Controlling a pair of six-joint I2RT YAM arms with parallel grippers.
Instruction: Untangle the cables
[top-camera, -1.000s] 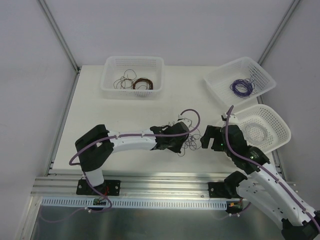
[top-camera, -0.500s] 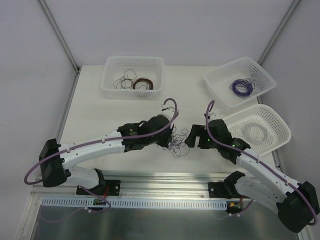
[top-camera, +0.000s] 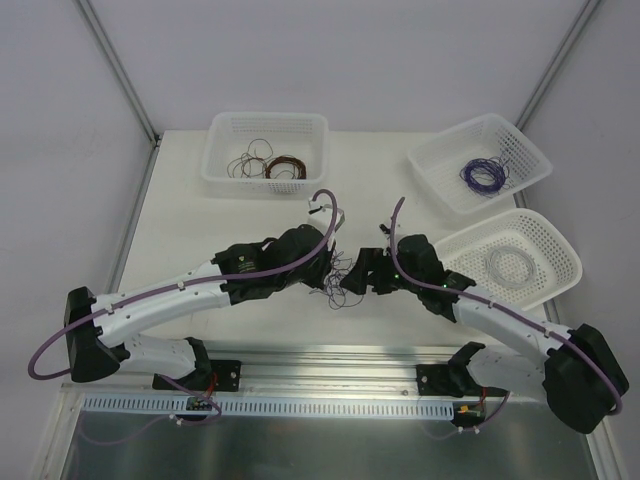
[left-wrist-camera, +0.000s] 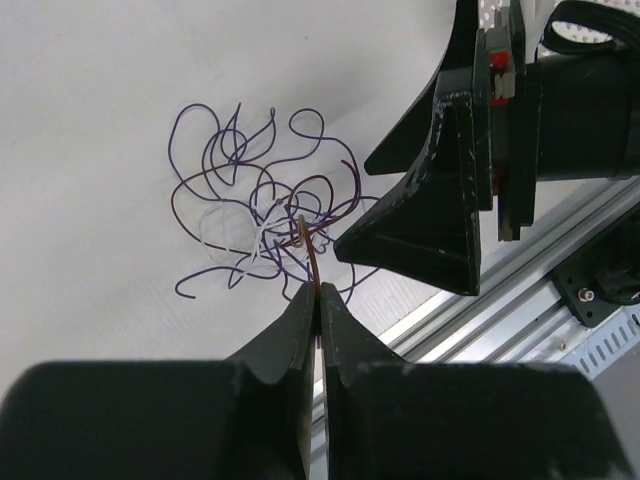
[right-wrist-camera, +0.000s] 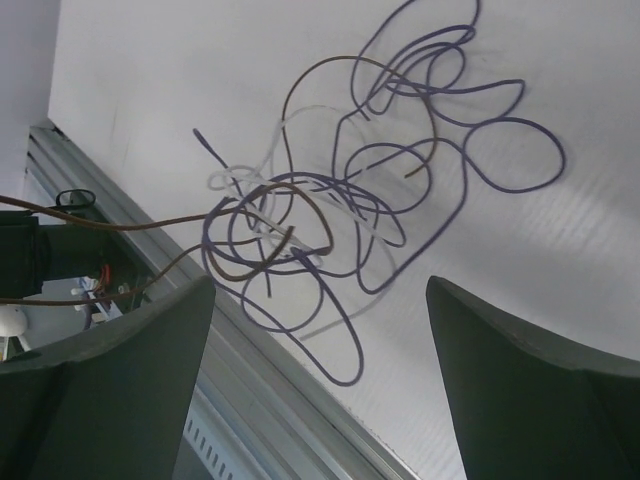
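The cables (top-camera: 340, 284) are lying as a loose clump on the table (top-camera: 220, 225), near its front edge and between the two arms. The left end effector (left-wrist-camera: 312, 296) is pinching one brown strand between fully closed fingers. That strand is running from the tips into the middle of the knot, where purple, brown and whitish loops are crossing. The right end effector (right-wrist-camera: 318, 290) is standing wide, with the clump showing between and beyond its two fingers, and it is not touching any wire that I can make out. To do this step well, the right one should be closing on a single purple loop at the clump's outer side, not on the dense middle, and clear of the pinched brown strand. The two should then be drawing apart slowly and low, so the loops are slipping free rather than tightening. Because the wires are hair-thin, a grasp is likely to be missing its strand or catching several at once.
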